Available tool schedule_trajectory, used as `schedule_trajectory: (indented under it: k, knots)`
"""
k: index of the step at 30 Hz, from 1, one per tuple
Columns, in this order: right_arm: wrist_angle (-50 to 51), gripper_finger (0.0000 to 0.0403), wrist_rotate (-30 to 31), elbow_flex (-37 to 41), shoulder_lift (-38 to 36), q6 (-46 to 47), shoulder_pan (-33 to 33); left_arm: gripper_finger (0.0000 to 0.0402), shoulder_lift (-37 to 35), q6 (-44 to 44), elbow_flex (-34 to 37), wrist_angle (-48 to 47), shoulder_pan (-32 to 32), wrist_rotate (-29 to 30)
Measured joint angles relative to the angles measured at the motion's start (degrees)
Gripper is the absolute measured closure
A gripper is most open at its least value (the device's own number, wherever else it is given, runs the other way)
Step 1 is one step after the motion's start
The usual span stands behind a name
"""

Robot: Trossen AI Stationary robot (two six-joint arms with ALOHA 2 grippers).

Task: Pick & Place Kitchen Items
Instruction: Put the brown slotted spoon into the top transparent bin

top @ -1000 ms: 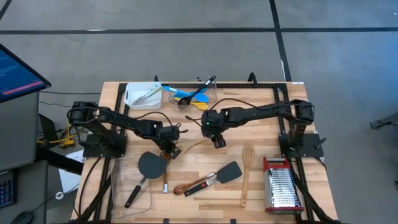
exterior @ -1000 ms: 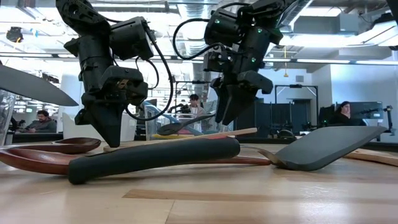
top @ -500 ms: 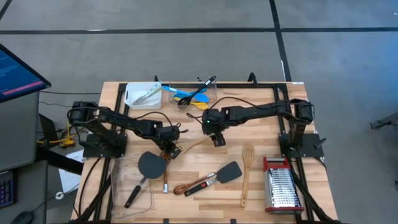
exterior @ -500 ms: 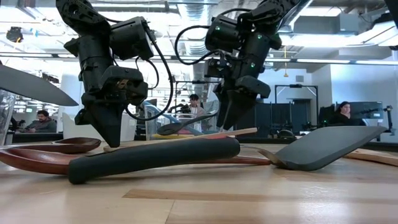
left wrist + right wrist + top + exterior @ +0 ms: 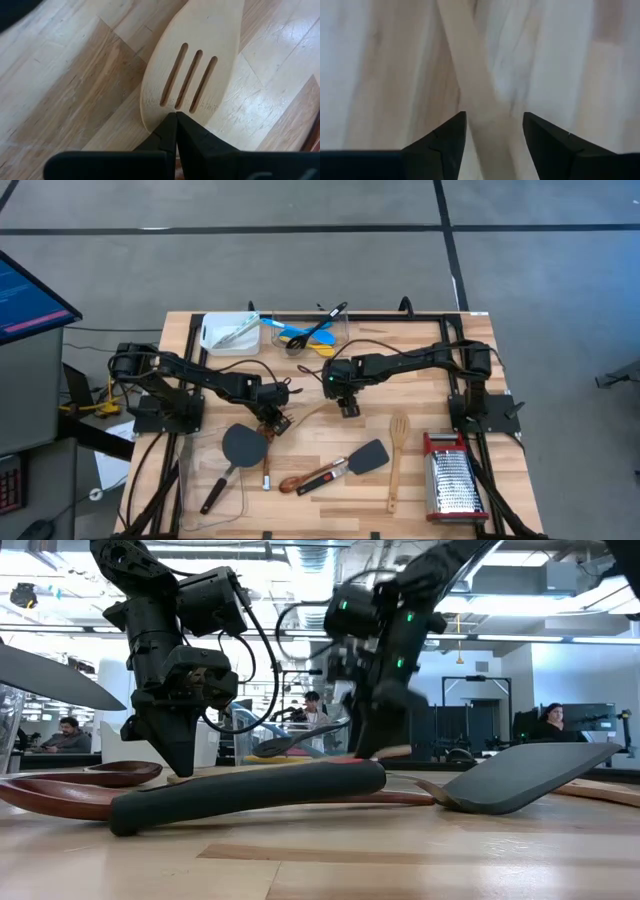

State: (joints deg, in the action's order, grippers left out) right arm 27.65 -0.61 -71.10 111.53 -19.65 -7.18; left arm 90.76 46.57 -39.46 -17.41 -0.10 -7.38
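A pale wooden slotted spatula [image 5: 195, 65] lies flat on the table, with its handle [image 5: 318, 412] running toward the right arm. My left gripper [image 5: 175, 116] is shut, its tips at the wide end of the spatula's blade [image 5: 272, 426]. My right gripper [image 5: 495, 117] is open and points down. One finger stands on each side of the spatula's handle [image 5: 475, 95], with a gap showing on both sides. In the low view the right gripper [image 5: 370, 745] is blurred, just above the handle. My left gripper's shut fingertips [image 5: 170, 125] point steeply down at the rim of the blade's wide end [image 5: 160, 112]. Whether they touch the wood, I cannot tell.
A black round-headed spatula [image 5: 238, 448], a dark wooden spoon [image 5: 290, 482], a grey spatula with a red-and-black handle [image 5: 352, 462] and a wooden slotted utensil [image 5: 397, 460] lie near the front. The steel grater [image 5: 450, 478] is at front right. A white tray [image 5: 228, 333] and a clear tub [image 5: 312, 335] of utensils stand at the back.
My right gripper has come down toward the wooden spatula's handle and has rolled slightly; it now straddles the handle. The spatula has not moved.
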Motion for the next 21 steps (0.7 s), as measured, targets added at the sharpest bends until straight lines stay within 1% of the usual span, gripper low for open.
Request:
schedule_trajectory:
  k: [3, 7, 13, 21]
  knots:
    - [0.9, 0.0217, 0.2, -0.1, 2.6, -0.3, 0.0, 0.04, 0.0, 0.0, 0.0, 0.0, 0.0, 0.0]
    - [1.5, 0.0221, 0.0, -0.3, 4.0, -0.2, 0.0, 0.04, 0.0, 0.0, 0.0, 0.3, 0.0, 0.0]
    - [1.6, 0.0232, 0.0, -0.2, 3.7, -0.2, 0.0, 0.04, 0.0, -0.2, 0.0, 0.6, 0.0, 0.0]
    - [0.6, 0.0256, 0.3, 0.0, 2.6, 0.2, 0.0, 0.04, 0.0, -0.2, 0.0, 0.8, 0.0, 0.0]
